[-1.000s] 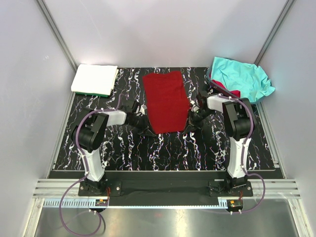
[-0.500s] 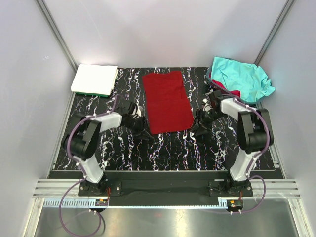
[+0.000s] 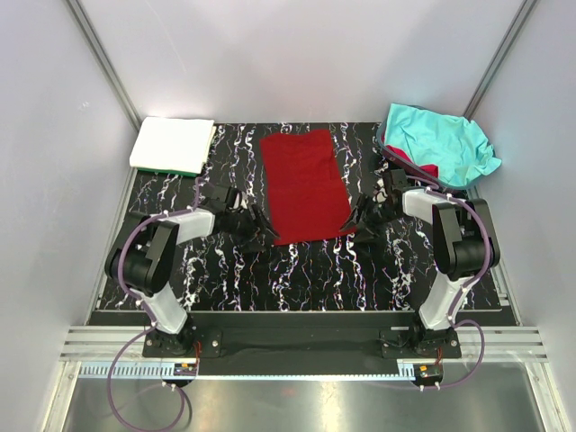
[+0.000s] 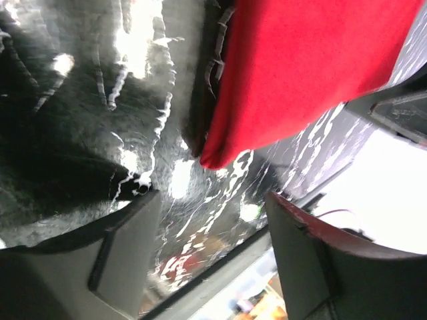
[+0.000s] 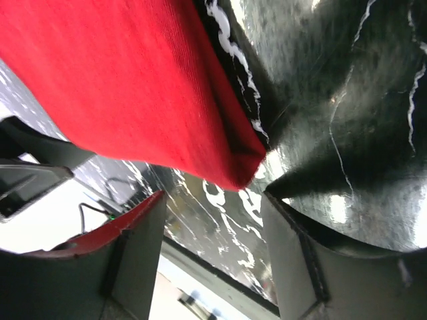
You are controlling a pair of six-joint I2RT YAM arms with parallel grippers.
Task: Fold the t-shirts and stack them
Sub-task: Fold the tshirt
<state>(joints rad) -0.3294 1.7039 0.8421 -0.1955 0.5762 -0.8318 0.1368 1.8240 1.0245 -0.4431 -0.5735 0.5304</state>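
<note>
Left wrist: left end effector (image 4: 210, 200) agape beside red t-shirt (image 4: 300, 73)

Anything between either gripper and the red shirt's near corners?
Nothing visible. The left gripper and right gripper are both open. Each faces a near corner of the red shirt, with only bare mat in the gap.

Bright, even light in the top view — wrist views blur up close, white glare streaking the mat (image 4: 133, 40).
</note>
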